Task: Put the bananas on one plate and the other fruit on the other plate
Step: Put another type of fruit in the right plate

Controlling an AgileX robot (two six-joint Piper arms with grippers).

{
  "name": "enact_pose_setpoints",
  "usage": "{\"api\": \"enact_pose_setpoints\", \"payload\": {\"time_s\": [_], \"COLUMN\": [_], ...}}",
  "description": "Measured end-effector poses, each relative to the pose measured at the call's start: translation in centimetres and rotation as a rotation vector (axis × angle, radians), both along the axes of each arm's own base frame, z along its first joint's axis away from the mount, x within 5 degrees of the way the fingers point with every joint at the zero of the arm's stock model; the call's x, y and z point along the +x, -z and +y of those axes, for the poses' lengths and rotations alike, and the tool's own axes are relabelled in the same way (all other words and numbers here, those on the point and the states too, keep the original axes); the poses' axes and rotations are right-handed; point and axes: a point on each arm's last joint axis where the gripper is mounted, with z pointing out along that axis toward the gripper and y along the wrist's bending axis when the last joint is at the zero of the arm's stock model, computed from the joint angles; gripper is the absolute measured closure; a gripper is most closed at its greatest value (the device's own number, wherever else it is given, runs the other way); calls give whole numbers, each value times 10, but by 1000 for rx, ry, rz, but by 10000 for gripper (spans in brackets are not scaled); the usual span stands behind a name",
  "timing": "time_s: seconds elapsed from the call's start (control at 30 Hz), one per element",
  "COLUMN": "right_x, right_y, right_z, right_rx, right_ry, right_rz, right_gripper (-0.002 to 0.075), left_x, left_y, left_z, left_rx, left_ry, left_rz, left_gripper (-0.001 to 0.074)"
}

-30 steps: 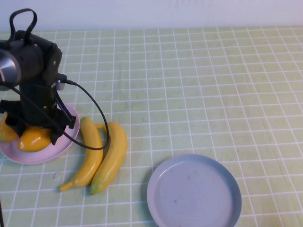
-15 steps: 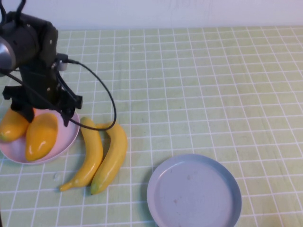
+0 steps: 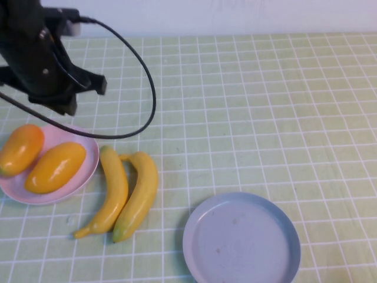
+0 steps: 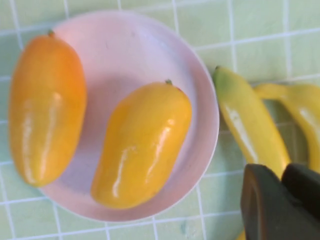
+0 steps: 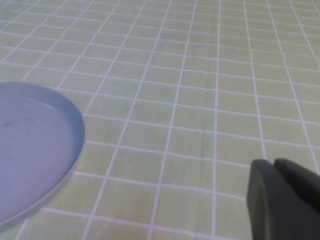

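Two plump orange-yellow fruits (image 3: 20, 148) (image 3: 56, 167) lie side by side on the pale pink plate (image 3: 59, 134) at the left. Two bananas (image 3: 115, 188) (image 3: 141, 191) lie on the cloth just right of that plate. The grey-blue plate (image 3: 241, 239) sits bare near the front. My left gripper (image 4: 282, 177) hangs above the pink plate (image 4: 130, 45), shut and holding nothing. My right gripper (image 5: 274, 167) is shut and holds nothing, low over the cloth beside the grey-blue plate (image 5: 30, 140); it is outside the high view.
A green checked cloth (image 3: 265, 106) covers the table. The left arm's body (image 3: 44, 65) and its black cable (image 3: 141, 71) hang over the back left corner. A white wall runs along the far edge.
The left arm rose and drew back from the pink plate. It let go of the yellow-orange fruit, which now lies on the plate beside the other, and its jaws closed.
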Motion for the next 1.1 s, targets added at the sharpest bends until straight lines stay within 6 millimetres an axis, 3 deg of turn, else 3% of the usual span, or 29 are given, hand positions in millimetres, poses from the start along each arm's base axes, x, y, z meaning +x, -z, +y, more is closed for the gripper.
{"api": "enact_pose_setpoints", "payload": {"time_s": [0.07, 0.2, 0.33, 0.57, 0.83, 0.97, 1.1], "right_x": [0, 0, 0, 0, 0, 0, 0], "right_y": [0, 0, 0, 0, 0, 1, 0], "right_z": [0, 0, 0, 0, 0, 0, 0], "right_rx": [0, 0, 0, 0, 0, 0, 3], "right_ry": [0, 0, 0, 0, 0, 0, 0], "right_rz": [0, 0, 0, 0, 0, 3, 1], "right_gripper": [743, 743, 743, 743, 743, 743, 743], "left_x": [-14, -60, -114, -207, -302, -328, -320], "left_y": [-17, -41, -47, -21, 33, 48, 53], "left_z": [4, 17, 34, 61, 92, 100, 100], "left_rx": [-9, -32, -74, -183, -243, -276, -237], "left_ry": [-2, 1, 7, 25, 32, 39, 41], "left_rz": [-45, -123, -249, -572, -875, -1030, -1005], "left_gripper": [707, 727, 731, 731, 731, 731, 731]}}
